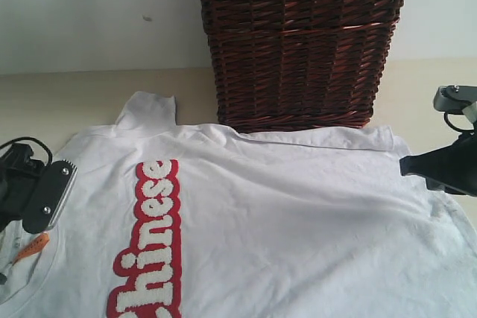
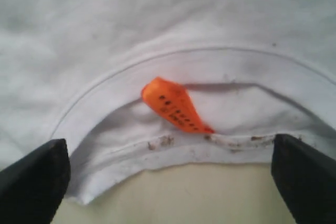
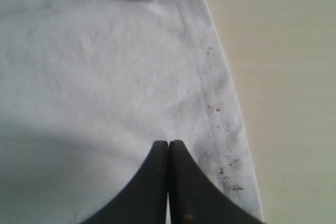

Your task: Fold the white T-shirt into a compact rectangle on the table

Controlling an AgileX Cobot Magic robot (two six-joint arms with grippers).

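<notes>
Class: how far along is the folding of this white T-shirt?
Done: the white T-shirt lies spread on the table, lettering up. In hand: the open left end effector sits at the collar by the orange tag; the right end effector, shut, is at the hem. Left: the folding; no compact rectangle shows.

The T-shirt [image 1: 298,206] lies on the table [image 1: 89,98] before the basket [image 1: 298,42].

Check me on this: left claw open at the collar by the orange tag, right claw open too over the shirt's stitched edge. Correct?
Not quite. The right claw is shut, tips pressed together over the stitched edge of the shirt; the right wrist view shows it. The left claw is open at the collar by the orange tag.
</notes>
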